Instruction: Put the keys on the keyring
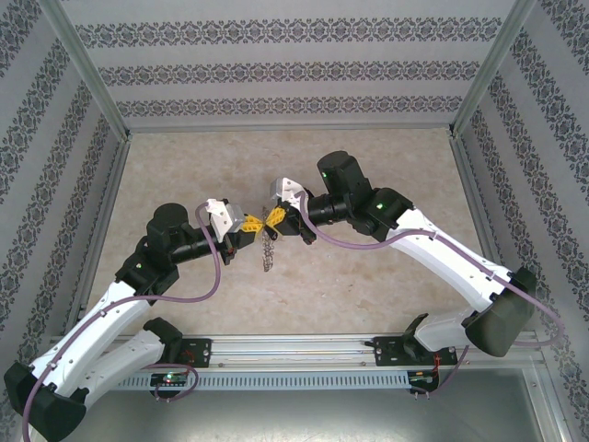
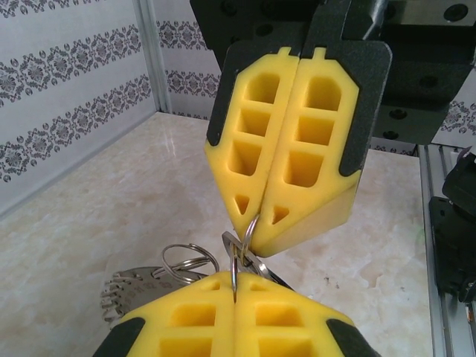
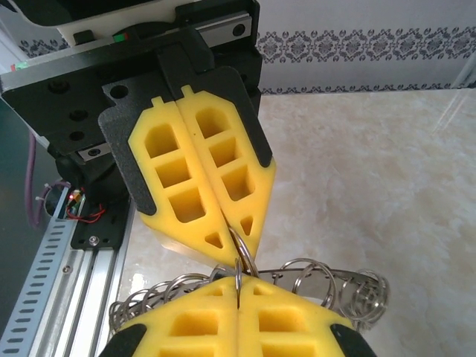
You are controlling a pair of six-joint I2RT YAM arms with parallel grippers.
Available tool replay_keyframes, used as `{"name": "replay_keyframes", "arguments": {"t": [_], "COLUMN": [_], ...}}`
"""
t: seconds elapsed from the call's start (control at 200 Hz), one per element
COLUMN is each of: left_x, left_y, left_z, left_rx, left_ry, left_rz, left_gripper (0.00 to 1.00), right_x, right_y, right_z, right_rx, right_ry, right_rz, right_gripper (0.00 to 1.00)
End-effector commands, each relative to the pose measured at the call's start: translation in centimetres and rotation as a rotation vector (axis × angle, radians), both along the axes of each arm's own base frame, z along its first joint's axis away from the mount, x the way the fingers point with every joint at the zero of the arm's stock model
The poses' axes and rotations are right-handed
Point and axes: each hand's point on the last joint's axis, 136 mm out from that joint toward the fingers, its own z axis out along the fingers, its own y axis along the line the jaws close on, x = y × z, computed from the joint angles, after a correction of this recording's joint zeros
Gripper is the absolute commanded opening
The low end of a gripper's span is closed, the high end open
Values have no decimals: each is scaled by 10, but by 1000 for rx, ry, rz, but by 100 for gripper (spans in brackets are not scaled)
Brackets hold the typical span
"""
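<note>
My two grippers meet tip to tip above the middle of the table. The left gripper point(image 1: 250, 224) point(image 2: 236, 281) is shut on a thin metal ring point(image 2: 236, 264) standing on edge between its yellow pads. My right gripper point(image 1: 277, 217) point(image 3: 238, 282) is shut on a second ring point(image 3: 238, 271), which crosses the first one. Whether they are linked I cannot tell. The keys point(image 1: 267, 250) hang below the fingertips as a silver toothed bunch with several small rings point(image 2: 183, 260) point(image 3: 312, 277). Toothed key edges point(image 2: 123, 296) show at lower left in the left wrist view.
Beige marble-patterned tabletop point(image 1: 386, 166) lies all round, closed in by patterned walls point(image 1: 285, 69) with metal corner posts. A slotted aluminium rail point(image 1: 304, 354) runs along the near edge between the arm bases. Purple cables point(image 1: 216, 267) loop beside the left arm.
</note>
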Motion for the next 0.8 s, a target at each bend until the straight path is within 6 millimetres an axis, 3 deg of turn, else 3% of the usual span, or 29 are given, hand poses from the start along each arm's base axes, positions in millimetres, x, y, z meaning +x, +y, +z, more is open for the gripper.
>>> {"name": "replay_keyframes", "arguments": {"t": [0.0, 0.794], "left_x": [-8, -8], "left_y": [-1, -1], "left_z": [26, 27], "left_rx": [-43, -43], "left_ry": [-103, -105], "left_rz": [-38, -39], "left_gripper": [0, 0], "right_x": [4, 11], "right_y": [-4, -8], "right_z": [12, 14], "right_rx": [28, 35], "right_ry": [-51, -44], "right_rz": [-23, -54], "right_gripper": [0, 0]}}
